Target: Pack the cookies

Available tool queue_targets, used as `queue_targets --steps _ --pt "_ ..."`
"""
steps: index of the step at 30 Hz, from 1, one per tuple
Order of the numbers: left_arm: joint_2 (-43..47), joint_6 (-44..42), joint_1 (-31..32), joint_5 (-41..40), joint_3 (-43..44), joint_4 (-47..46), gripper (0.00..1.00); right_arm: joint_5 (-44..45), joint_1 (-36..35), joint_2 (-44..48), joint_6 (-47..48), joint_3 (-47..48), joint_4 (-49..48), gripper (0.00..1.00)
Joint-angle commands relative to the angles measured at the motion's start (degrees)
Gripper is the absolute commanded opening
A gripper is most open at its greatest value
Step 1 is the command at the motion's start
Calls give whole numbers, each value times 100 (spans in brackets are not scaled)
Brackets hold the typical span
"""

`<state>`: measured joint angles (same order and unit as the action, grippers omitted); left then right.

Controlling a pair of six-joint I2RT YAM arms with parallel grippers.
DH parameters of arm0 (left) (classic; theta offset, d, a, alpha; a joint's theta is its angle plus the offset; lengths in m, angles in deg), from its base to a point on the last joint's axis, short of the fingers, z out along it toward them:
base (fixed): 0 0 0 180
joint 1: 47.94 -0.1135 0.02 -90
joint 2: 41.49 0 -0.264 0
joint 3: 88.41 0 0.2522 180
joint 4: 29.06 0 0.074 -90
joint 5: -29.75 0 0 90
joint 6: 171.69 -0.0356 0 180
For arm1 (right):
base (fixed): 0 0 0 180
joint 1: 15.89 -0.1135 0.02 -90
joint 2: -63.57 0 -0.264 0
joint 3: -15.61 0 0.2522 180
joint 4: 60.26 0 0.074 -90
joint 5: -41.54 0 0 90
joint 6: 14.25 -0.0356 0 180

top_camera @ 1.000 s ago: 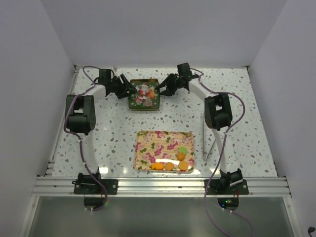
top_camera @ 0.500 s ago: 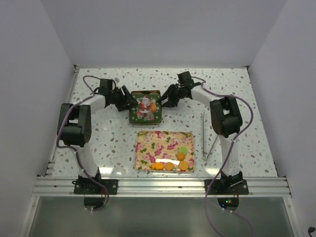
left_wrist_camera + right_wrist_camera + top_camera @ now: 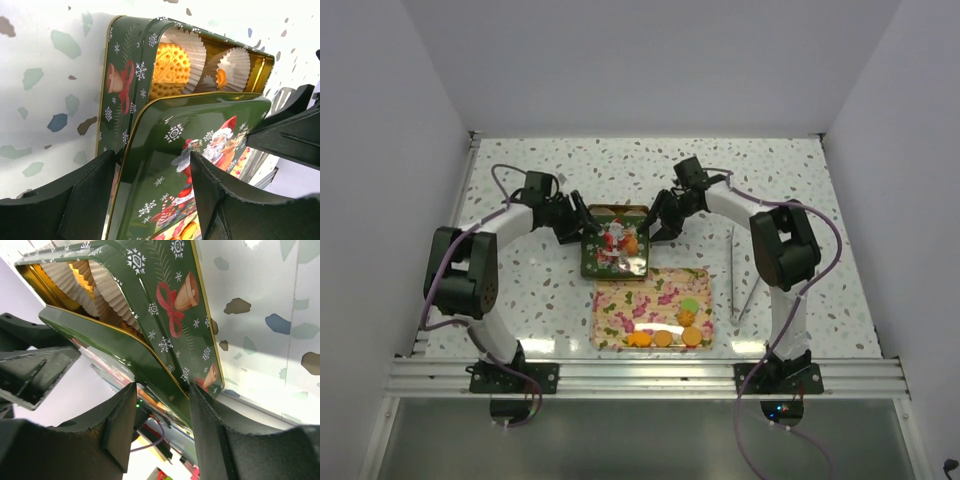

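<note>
A green Christmas tin (image 3: 588, 262) stands just behind the floral tray (image 3: 620, 300). Its Santa lid (image 3: 615, 245) sits skewed and tilted over it. In the left wrist view the lid (image 3: 165, 150) leaves the tin's (image 3: 117, 60) far end uncovered, showing orange cookies (image 3: 171, 70) in white paper cups. Several more cookies (image 3: 663, 337), one of them pale green (image 3: 690, 304), lie on the tray. My left gripper (image 3: 582, 225) (image 3: 152, 157) is part open around the lid's left edge. My right gripper (image 3: 655, 222) (image 3: 162, 387) straddles the right edge of the lid (image 3: 100, 335), with a gap at one finger.
A thin white strip (image 3: 738, 270) lies on the speckled table right of the tray. White walls close in three sides. An aluminium rail (image 3: 640, 378) with both arm bases runs along the near edge.
Both grippers have come toward the tray with the tin and lid between them. The lid now sits skewed, and the right jaws have widened slightly.
</note>
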<state>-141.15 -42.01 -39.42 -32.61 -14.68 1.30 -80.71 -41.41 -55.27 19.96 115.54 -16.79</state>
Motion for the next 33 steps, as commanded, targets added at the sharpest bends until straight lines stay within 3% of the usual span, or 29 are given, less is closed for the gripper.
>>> queue_targets --steps 1,9,13,14,24,27,30,31,33 --pt "-123 5 247 638 577 44 66 -326 -226 -77 50 469 34 50" --pt "-923 -303 247 471 1552 572 66 -1 -68 -420 366 1296 745 58" --pt "-1126 -347 247 427 1624 695 66 533 143 -455 796 1902 1369 64" --pt "-1144 -364 247 418 1624 695 66 605 187 -464 859 1999 1597 69" --pt "-1267 -391 247 356 1711 783 66 1765 311 -394 1676 3432 2908 74" --pt "-1311 -426 247 304 1826 879 66 1853 170 -236 1834 3346 3023 70" --pt "-1390 -470 247 269 1896 968 66 1959 -154 54 2141 3213 3250 59" --pt "-1398 -479 247 260 1905 968 66 2029 -268 194 2325 3143 3451 49" --pt "-1416 -461 247 268 1922 959 66 2074 -620 396 2450 2654 3506 41"
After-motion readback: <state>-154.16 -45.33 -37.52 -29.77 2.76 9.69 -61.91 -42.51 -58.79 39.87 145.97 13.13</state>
